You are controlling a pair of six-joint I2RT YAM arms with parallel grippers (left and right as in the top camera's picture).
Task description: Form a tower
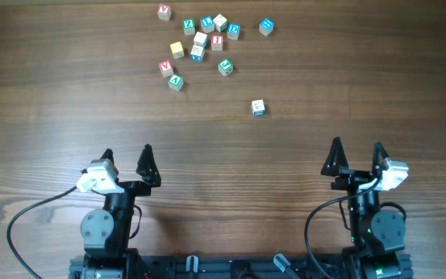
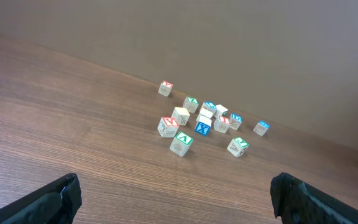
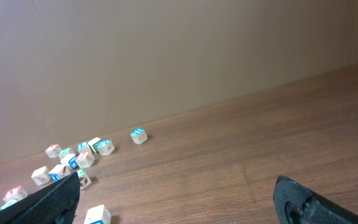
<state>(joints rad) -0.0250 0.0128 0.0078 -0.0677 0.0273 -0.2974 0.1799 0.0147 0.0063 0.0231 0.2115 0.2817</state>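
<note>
Tower [image 1: 199, 44] not begun: white cube on table behind blue-faced one, mid-cluster at far side of table [image 1: 60, 93]. Stray cube [image 1: 259, 108] apart. Left gripper [image 1: 127, 151], right gripper [image 1: 357, 144] parked near edge, jaws wide, empty, ready for pick.

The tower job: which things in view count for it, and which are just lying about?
For the job:
- clustered cubes, not yet stacked
- left gripper, open
- right gripper, open

Lying about (loose singles, perhaps stock for later):
- plain yellow cube beside the cluster
- lone cube nearest the arms
- blue-topped cube
- red-lettered cube farthest from the arms
</note>
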